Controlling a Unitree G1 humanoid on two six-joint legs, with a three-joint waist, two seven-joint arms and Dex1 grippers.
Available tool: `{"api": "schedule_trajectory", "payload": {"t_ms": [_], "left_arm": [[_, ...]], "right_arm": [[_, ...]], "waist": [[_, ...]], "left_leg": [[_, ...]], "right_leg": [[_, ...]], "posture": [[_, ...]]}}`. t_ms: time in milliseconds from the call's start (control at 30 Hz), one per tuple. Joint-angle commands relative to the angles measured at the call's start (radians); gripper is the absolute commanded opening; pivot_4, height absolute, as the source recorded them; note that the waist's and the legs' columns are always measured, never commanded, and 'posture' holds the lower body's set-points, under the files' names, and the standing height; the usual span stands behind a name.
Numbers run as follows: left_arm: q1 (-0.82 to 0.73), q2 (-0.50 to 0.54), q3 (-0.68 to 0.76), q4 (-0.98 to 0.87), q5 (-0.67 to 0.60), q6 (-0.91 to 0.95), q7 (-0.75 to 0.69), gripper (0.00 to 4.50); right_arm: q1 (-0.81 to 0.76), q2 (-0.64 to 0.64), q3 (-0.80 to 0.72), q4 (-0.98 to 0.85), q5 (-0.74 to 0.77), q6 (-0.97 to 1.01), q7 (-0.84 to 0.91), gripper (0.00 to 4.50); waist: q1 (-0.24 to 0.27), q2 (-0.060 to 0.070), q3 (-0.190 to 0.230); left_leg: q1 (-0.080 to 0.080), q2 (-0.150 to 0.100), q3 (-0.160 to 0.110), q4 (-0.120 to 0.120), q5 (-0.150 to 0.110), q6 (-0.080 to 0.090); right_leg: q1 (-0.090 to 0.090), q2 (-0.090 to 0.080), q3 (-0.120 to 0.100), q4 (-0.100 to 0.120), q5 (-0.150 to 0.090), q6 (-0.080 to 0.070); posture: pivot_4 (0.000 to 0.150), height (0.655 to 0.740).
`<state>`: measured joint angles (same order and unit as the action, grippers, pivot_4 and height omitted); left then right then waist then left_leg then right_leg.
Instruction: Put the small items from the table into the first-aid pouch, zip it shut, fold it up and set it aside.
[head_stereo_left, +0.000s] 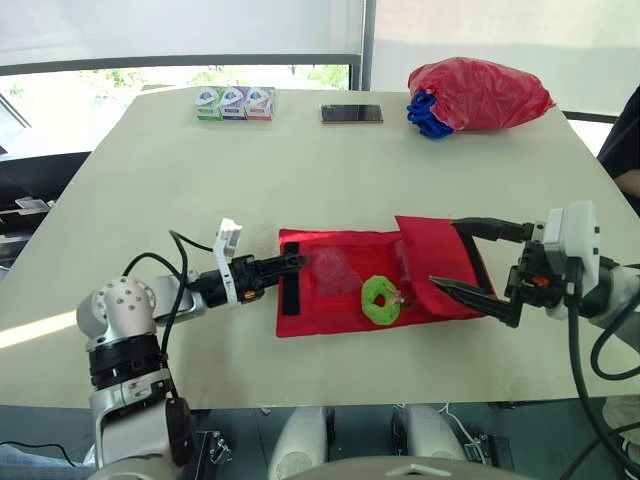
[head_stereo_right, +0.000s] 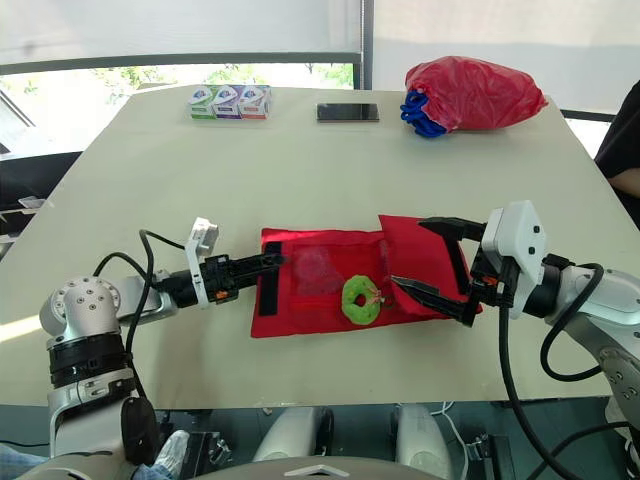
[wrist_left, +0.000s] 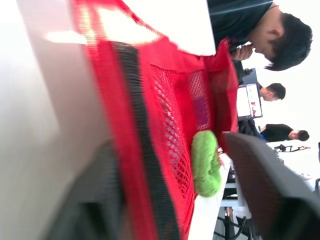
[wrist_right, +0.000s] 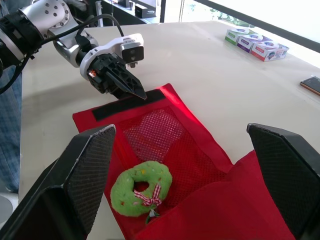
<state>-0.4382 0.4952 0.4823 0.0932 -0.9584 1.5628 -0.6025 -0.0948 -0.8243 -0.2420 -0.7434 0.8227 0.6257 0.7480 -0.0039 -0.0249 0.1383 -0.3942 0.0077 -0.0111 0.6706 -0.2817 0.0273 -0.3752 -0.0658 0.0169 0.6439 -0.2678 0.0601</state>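
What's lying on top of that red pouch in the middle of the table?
A small green wreath with a ribbon bow lies on the red pouch, on its mesh panel. The pouch's right flap is folded over, so whatever sits under it is hidden.

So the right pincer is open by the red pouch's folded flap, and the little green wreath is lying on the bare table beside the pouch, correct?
Not quite. The right pincer is open by the folded flap of the red pouch, but the green wreath lies on the pouch's mesh panel, not on the table. The right wrist view shows it.
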Motion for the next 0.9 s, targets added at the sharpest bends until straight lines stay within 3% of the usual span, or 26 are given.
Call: {"api": "schedule_trajectory", "payload": {"t_ms": [33,100,367,600,733,900], "left_arm": [[-0.009,0.054,0.004,-0.022,-0.048,-0.017,-0.078,0.88],[-0.016,0.076,-0.002,-0.006,-0.053,-0.029,-0.106,0.05],[-0.082,0.186,-0.109,0.092,0.000,-0.146,-0.258,0.05],[-0.250,0.370,-0.306,0.387,0.194,-0.366,-0.510,0.05],[-0.413,0.355,-0.354,0.521,0.226,-0.362,-0.592,0.05],[-0.536,0.263,-0.373,0.459,0.151,-0.215,-0.639,0.05]], "right_arm": [[-0.011,0.000,-0.005,-0.030,0.015,-0.007,-0.010,4.50],[-0.012,0.003,-0.002,-0.030,0.018,-0.008,-0.013,4.50],[-0.015,0.014,0.015,-0.028,0.018,-0.013,-0.024,4.50],[-0.012,0.015,0.019,-0.025,0.010,-0.022,-0.023,4.50],[-0.011,0.014,0.020,-0.016,0.003,-0.030,-0.017,4.50],[-0.012,0.017,0.025,-0.002,-0.017,-0.041,-0.014,4.50]], "waist": [[-0.001,0.000,0.000],[-0.001,0.000,0.000],[-0.002,0.000,0.000],[-0.007,-0.002,0.002],[0.001,-0.005,0.003],[0.006,-0.006,0.004]], "left_leg": [[0.000,0.000,0.000,0.000,0.000,0.000],[0.000,0.000,0.000,0.000,0.000,0.000],[0.000,0.000,0.000,0.000,0.000,-0.001],[0.000,0.000,0.001,-0.001,-0.001,0.001],[-0.002,-0.002,0.000,0.000,-0.002,0.003],[-0.003,-0.002,0.000,0.000,-0.002,0.004]], "right_leg": [[0.000,0.000,0.000,0.000,0.000,0.000],[0.000,0.000,0.000,0.000,0.000,0.000],[0.000,0.000,0.000,0.000,0.000,0.000],[-0.001,0.000,0.000,0.000,0.000,0.000],[-0.002,0.001,-0.001,-0.001,0.000,0.000],[-0.002,0.000,-0.001,-0.001,0.000,0.000]], "posture": [[0.150,0.7400],[0.150,0.7400],[0.150,0.7400],[0.150,0.7400],[0.150,0.7400],[0.150,0.7400]]}}
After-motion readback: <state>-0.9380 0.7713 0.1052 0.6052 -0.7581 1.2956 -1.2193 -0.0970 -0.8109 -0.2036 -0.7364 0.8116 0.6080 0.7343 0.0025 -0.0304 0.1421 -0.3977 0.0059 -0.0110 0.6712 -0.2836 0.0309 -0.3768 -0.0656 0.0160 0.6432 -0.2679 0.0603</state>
